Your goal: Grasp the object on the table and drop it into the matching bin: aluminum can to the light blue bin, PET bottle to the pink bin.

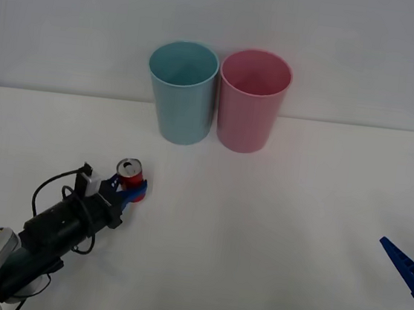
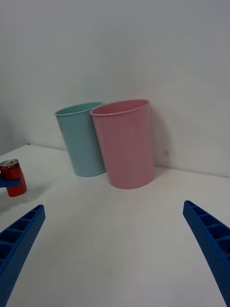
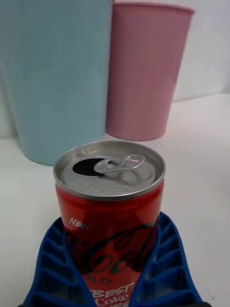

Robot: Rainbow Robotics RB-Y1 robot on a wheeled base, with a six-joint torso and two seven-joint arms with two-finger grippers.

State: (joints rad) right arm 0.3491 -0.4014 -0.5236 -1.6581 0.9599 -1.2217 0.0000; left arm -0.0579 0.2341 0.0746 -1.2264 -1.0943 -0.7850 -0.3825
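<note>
Opened red aluminum can, silver lid, clasped by left tool

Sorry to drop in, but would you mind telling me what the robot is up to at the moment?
The left gripper has its blue fingers closed around the aluminum can, which is upright and being lifted off the table, its tab already opened. The light blue bin and the pink bin stand side by side at the far edge. The can belongs in the light blue one. The right gripper waits open at the right.
</note>
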